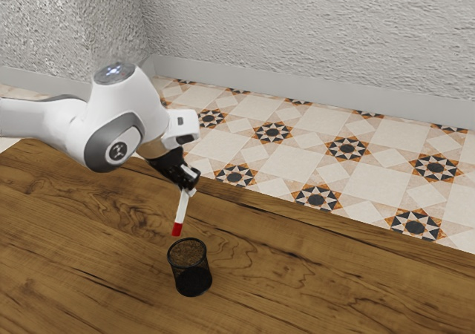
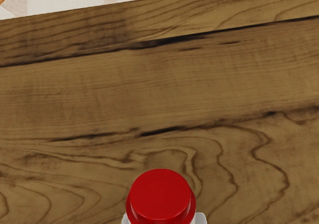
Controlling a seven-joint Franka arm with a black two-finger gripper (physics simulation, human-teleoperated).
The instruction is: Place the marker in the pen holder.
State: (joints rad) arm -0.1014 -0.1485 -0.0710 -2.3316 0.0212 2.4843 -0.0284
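My gripper (image 1: 190, 189) is shut on the white marker (image 1: 182, 207), holding it by its upper end. The marker hangs at a slight tilt with its red end lowest, in the air above the table. Just below that red end in the exterior view stands the black mesh pen holder (image 1: 191, 274), upright with its open top facing up. In the wrist view the red end of the marker (image 2: 160, 195) is large at the lower edge, between two pale fingertips.
The wooden table (image 1: 297, 274) extends around the pen holder. Beyond its far edge lie the patterned floor tiles (image 1: 312, 159) and a grey wall (image 1: 312, 37).
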